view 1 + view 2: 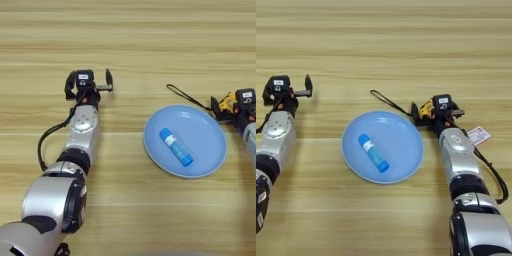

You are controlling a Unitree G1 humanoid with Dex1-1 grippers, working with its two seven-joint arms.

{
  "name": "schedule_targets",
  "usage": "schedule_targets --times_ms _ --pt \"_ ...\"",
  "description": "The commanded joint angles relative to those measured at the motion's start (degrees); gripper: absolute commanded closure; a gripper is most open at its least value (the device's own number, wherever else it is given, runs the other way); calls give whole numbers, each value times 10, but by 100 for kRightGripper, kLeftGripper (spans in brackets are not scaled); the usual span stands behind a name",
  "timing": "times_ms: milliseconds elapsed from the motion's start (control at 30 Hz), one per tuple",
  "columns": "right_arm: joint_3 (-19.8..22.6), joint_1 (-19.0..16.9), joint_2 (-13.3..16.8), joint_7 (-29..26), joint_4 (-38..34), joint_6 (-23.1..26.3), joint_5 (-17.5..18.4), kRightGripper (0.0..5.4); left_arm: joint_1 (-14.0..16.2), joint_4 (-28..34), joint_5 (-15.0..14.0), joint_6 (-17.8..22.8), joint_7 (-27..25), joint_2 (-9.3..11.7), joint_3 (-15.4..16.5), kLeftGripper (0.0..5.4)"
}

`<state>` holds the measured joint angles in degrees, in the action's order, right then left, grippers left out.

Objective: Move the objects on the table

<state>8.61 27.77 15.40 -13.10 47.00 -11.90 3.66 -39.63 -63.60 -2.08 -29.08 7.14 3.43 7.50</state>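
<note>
A yellow-and-black tape measure [426, 108] rests on the table [386, 40] just off the right rim of a blue plate. Its black wrist strap [387, 102] trails up and to the left. My right gripper [424, 112] is open at the tape measure, with one black finger [415, 111] on its left side. Far to the left, my left gripper [90, 80] hangs open above the wood with nothing between its fingers [108, 79].
A blue plate [401, 130] lies between the arms and holds a blue tube [373, 152] lying on a slant. A small white-and-red card [478, 135] lies just right of my right forearm. Black cables run along both arms.
</note>
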Motion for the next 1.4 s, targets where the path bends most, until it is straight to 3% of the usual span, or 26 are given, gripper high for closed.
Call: schedule_targets --times_ms 33,133,333,567,833,1033,1400 --pt "-1 3 2 -6 -4 -6 2 3 2 1 9 1 1 1 -3 0" --pt "-2 -5 4 -2 -21 -15 -1 3 2 1 10 1 2 0 -4 0" --pt "-15 -52 4 3 -127 -18 -13 3 2 1 11 1 4 -1 -5 0" --pt "-54 -134 -10 -17 -312 42 -13 3 2 2 11 0 7 -2 -7 0" --pt "-96 -179 -6 -53 -408 103 -14 3 3 3 11 -1 9 -2 -10 0" --pt "-77 -218 10 -47 -478 131 -12 3 4 5 11 -1 12 -3 -11 0" --pt "-21 -350 26 -40 -598 160 6 3 2 5 12 0 15 -4 -13 0"
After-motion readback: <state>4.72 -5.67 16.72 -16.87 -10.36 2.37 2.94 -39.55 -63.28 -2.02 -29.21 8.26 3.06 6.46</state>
